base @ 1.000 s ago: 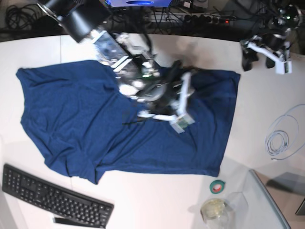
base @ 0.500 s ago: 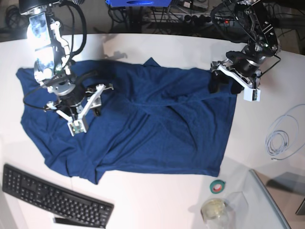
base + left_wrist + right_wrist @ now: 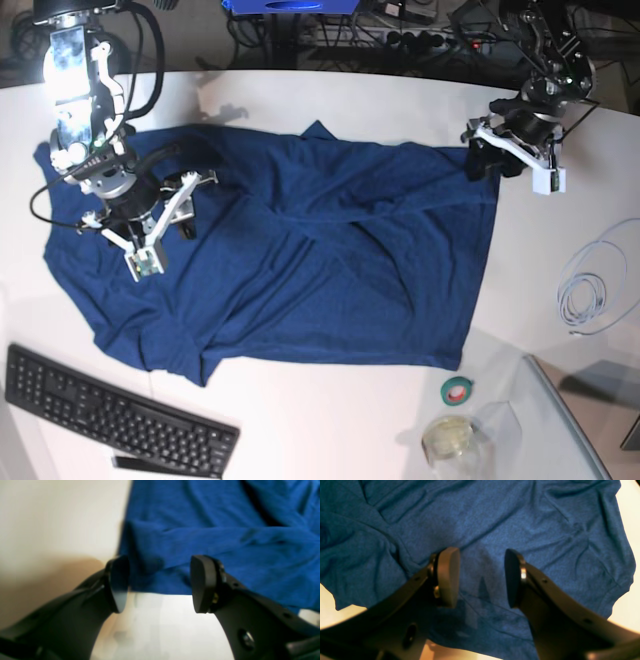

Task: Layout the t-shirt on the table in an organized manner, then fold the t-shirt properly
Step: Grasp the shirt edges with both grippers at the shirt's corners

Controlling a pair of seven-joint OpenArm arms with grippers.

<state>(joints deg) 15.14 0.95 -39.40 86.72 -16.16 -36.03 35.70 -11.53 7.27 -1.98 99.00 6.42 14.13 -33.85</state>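
The navy t-shirt [image 3: 330, 260] lies spread but creased on the white table [image 3: 330, 420], with a small fold poking out at its far edge. My left gripper [image 3: 492, 163] hovers at the shirt's far right corner. In the left wrist view the left gripper [image 3: 160, 585] is open, and the t-shirt [image 3: 225, 530] corner lies just beyond the fingertips, with nothing between them. My right gripper [image 3: 140, 212] is over the shirt's left part. In the right wrist view the right gripper [image 3: 480, 577] is open above the wrinkled t-shirt [image 3: 507, 517].
A black keyboard [image 3: 110, 420] lies at the front left. A green tape roll [image 3: 455, 392] and a clear cup [image 3: 450, 437] stand at the front right, beside a glass panel [image 3: 570, 430]. A coiled white cable [image 3: 585, 290] lies right of the shirt.
The right arm swung from the shirt's middle over to its left part. The left arm came down to the shirt's far right corner, and its jaws have narrowed.
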